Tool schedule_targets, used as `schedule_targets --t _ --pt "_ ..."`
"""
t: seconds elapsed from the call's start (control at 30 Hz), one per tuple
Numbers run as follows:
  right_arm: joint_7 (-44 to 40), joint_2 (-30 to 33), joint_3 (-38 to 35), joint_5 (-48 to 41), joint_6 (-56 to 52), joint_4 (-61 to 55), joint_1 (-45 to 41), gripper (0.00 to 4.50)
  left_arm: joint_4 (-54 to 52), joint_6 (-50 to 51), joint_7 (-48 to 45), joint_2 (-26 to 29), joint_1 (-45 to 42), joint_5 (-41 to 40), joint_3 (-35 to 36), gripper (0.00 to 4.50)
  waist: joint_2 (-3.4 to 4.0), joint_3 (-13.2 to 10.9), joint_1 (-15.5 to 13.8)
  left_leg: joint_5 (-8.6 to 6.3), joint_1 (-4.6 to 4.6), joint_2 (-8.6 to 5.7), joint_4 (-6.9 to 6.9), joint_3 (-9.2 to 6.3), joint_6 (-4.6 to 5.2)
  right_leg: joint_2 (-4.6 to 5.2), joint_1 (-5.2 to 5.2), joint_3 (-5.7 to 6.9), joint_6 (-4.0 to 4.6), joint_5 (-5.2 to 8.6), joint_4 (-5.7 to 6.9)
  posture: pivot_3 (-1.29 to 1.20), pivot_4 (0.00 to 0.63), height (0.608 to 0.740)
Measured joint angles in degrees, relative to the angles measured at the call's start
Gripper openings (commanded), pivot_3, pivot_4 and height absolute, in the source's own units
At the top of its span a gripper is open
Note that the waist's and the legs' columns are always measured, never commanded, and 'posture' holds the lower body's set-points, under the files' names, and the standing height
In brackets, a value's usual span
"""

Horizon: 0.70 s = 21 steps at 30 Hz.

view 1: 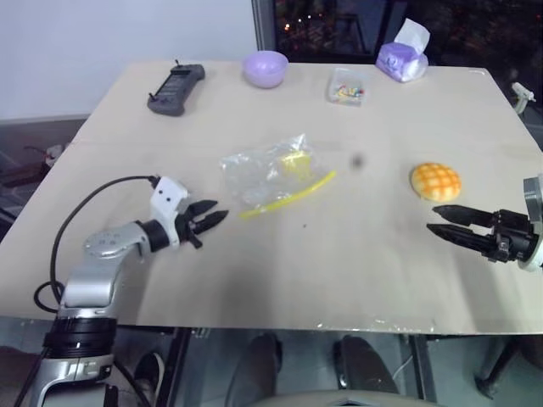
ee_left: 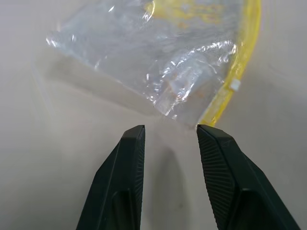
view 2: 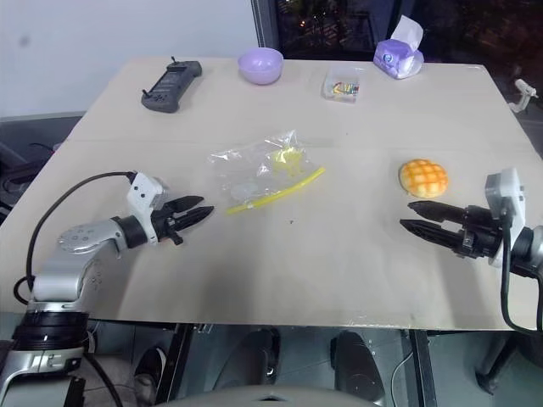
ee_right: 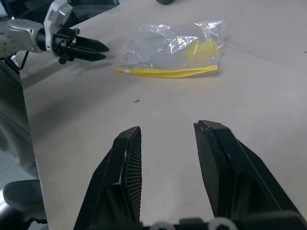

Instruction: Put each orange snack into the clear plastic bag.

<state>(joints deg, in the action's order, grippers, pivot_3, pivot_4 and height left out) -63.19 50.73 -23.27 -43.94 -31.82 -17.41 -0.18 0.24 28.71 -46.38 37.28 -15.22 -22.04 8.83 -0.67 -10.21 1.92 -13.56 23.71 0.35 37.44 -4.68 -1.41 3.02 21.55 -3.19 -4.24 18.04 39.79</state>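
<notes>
Surface (view 1: pixel 280 280): pale wood-tone top, things spread out across it.

Clear plastic bag (view 1: pixel 270 174) lies flat near mid-surface, crinkled, yellow seal strip along its near edge, curving. Small yellow print on the film. Bag empty of the bun.

Orange snack (view 1: pixel 435 181) sits on the surface to the right of the bag, well apart from it, domed side up, grid pattern visible. Nothing touching it.

Left tool (view 1: pixel 208 218): low over the surface, pointing twd the bag's near-left corner, just short of it, not touching. Fingers apart, moderate gap, nothing between them. Left wrist view shows the bag corner and seal strip just beyond the fingertips (ee_left: pixel 134 139).

Right tool (view 1: pixel 443 220): near right edge, just on the near side of the snack, fingers pointing left, parted to a narrowish gap, holding nothing. Not in contact w/ the snack.

Far side of surface: black handheld controller (view 1: pixel 176 88) at left, lilac bowl (view 1: pixel 265 69), small clear box of coloured bits (view 1: pixel 347 86), purple tissue pack (view 1: pixel 402 58) at right.
</notes>
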Motion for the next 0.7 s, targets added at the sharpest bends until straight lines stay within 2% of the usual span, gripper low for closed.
schedule_targets --t 0.17,0.7 --pt "0.2 0.0 0.0 0.6 0.0 -0.1 1.3 1.9 4.6 7.0 5.1 -6.3 -5.6 -4.0 2.0 1.82 -0.06 0.0 -0.1 0.0 0.06 -0.02 0.09 -0.04 0.0 0.0 0.01 0.03 0.0 0.0 0.02 0.0 0.15 0.74" --pt "1.3 0.0 -1.0 1.2 0.9 -1.1 4.4 1.9 11.8 11.1 9.0 -8.7 -10.6 -6.4 4.1 1.82 -0.05 0.0 0.1 0.0 0.03 -0.02 0.08 -0.04 -0.01 0.0 0.0 0.02 0.0 0.0 0.03 0.0 0.15 0.74"
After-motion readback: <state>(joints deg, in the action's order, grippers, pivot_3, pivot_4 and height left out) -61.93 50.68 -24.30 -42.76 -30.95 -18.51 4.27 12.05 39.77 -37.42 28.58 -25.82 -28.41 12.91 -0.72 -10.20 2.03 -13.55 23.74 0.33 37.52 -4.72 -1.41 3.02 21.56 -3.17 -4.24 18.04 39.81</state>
